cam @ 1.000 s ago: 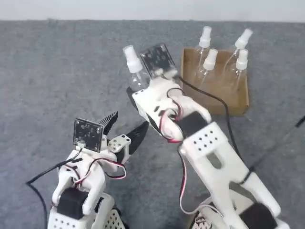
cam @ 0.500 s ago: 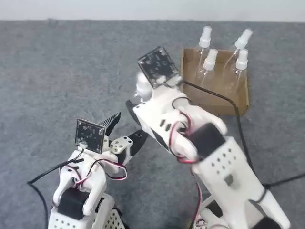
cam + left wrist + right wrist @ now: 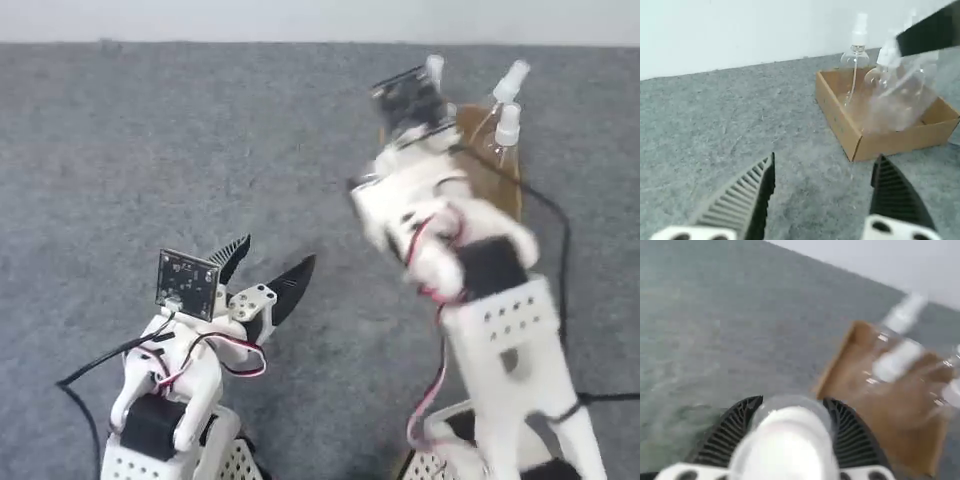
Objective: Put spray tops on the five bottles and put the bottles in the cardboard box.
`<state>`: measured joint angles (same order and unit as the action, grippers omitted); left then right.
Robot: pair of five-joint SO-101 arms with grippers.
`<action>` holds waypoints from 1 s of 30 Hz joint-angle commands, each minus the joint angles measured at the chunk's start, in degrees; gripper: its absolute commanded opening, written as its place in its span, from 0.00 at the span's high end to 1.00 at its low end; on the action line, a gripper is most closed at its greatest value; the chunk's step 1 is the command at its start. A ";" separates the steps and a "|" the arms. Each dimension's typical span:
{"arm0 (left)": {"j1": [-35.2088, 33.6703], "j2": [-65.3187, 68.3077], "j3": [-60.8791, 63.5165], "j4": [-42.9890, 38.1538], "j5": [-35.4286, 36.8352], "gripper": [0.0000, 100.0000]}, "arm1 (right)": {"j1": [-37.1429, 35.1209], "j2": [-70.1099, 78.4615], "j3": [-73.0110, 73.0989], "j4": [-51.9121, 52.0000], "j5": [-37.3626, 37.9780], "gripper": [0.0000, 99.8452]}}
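Checking the right wrist view first: the right gripper (image 3: 792,415) is clamping a clear bottle (image 3: 790,402), one ribbed black finger (image 3: 735,427) pressing on each side. A white spray top (image 3: 787,452) is sitting on that bottle, close under the camera. The cardboard box (image 3: 840,372) is lying just ahead of this gripper. From the left wrist view the held bottle (image 3: 900,95) is showing as a blur in front of the box's inside. I cannot tell whether it is hanging over the box or just short of its wall.

In the high view the right arm (image 3: 480,270) is stretching across to the cardboard box (image 3: 510,195) and covering most of it. Three white tops of the boxed bottles (image 3: 508,125) are sticking up past the arm. One boxed bottle (image 3: 856,50) is standing upright at the far side of the box (image 3: 860,142).

The left gripper (image 3: 268,268) is hanging with its jaws wide apart and holding nothing. It is held well above the grey mat (image 3: 120,150), well apart from the box. In its own wrist view the left gripper (image 3: 822,195) is pointing toward the box's near corner.
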<state>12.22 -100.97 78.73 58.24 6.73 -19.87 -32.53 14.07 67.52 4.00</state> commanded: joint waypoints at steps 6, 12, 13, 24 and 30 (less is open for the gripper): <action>0.18 -0.44 0.75 -2.20 -0.35 0.71 | 11.38 11.91 -8.18 -3.03 1.67 0.99; 0.18 -0.44 0.84 -2.02 -0.35 0.71 | 14.37 17.54 -7.03 -9.63 1.76 0.99; 0.18 -0.44 0.84 -2.02 -0.35 0.71 | 14.81 17.89 -6.42 -10.42 1.76 0.99; 0.18 -0.44 0.84 -1.85 -0.35 0.71 | 17.80 18.77 2.55 -18.86 2.20 0.99; 0.18 -0.44 0.84 -1.85 -0.35 0.71 | 18.51 18.86 5.45 -21.93 2.20 0.99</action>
<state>12.22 -100.97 80.04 58.15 6.73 -1.85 -12.92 19.69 48.00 5.41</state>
